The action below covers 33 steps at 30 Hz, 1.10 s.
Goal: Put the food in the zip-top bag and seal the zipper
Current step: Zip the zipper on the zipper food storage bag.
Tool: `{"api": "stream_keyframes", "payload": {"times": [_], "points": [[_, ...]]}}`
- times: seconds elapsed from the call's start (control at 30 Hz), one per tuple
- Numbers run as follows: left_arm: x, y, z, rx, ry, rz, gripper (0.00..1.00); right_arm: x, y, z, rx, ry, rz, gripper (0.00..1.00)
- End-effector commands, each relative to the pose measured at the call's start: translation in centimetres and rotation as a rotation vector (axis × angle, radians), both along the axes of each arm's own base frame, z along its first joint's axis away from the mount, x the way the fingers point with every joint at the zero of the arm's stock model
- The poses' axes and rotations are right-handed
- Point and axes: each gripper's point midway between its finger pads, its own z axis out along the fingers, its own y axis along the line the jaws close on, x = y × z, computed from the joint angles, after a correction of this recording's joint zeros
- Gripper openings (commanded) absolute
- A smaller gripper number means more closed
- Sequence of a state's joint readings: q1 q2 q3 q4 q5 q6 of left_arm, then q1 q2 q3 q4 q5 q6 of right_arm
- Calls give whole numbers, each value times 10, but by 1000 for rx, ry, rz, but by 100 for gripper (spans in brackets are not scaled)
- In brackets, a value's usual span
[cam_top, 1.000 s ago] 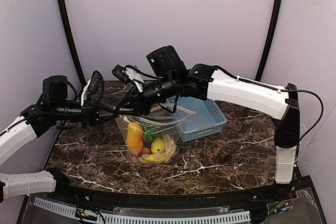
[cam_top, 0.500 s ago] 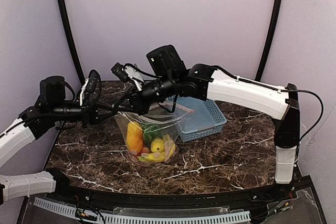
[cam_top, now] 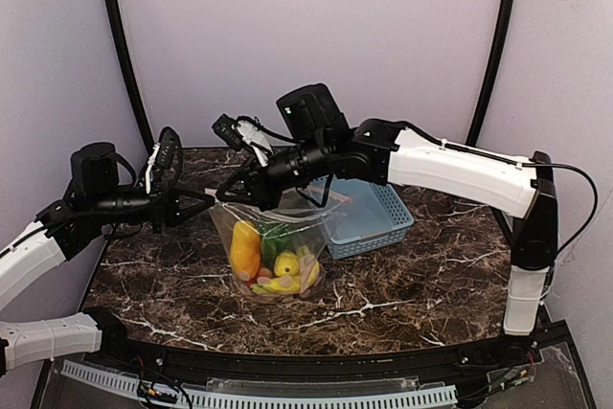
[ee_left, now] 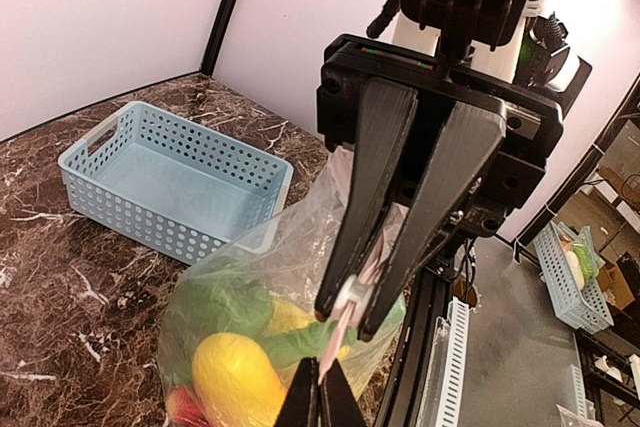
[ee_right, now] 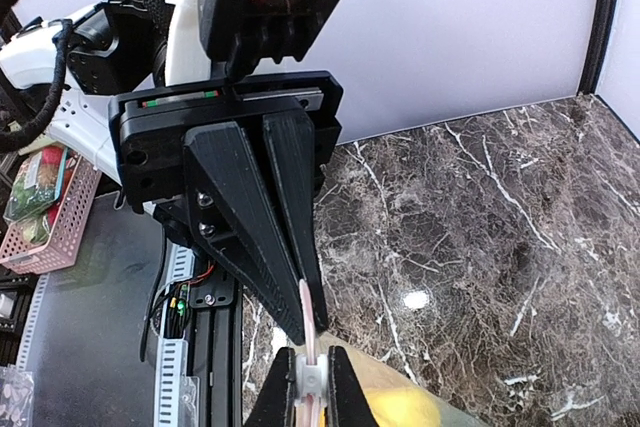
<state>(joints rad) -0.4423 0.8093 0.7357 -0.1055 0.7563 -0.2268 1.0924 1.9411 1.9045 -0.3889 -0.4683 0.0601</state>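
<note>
Both grippers are meeting at one corner of the clear, floppy plastic zip-top bag [cam_top: 287, 227]. The bag is standing on the dark marbled table [cam_top: 412, 284] just beside the light-blue lattice plastic basket [cam_top: 378, 210], on that basket's left-arm side. The filling is looking finished. The small plastic toy food [cam_top: 273, 261] (a yellow-orange piece, green vegetables, bananas, something red) is sitting in the bag's bottom, and the basket is showing nothing inside in the left wrist view.

What is remaining is the sealing. The thin pinkish-white zipper strip [ee_right: 309, 339] is running along the bag's top edge. The stretch nearest the basket is seemingly gaping, so I am judging the closure as barely begun.

The left gripper [ee_left: 320, 377] is reaching in level from the side away from the basket, its fingers pressing together on the zipper strip at the bag's far corner. The right gripper [ee_right: 310, 362] is stretching out above the basket from the opposite side. It is pointing at the left gripper nearly tip to tip, and its fingers are likewise clamping the zipper strip.
</note>
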Motion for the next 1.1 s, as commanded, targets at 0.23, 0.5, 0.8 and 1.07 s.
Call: {"api": "stream_keyframes", "payload": {"times": [0.23,0.5,0.8,1.07], "points": [[15,10,5,-5,-31,112,1,10,-31,6,-38,-15,-70,0],[24,15,2,3,-18,166,1,13,-41,5,-53,-20,-104,0],[29,19,3,4,-22,206,1,13,-54,3,-72,-22,-136,0],[33,22,2,13,-22,237,1,14,-66,0,-86,-19,-173,0]]}}
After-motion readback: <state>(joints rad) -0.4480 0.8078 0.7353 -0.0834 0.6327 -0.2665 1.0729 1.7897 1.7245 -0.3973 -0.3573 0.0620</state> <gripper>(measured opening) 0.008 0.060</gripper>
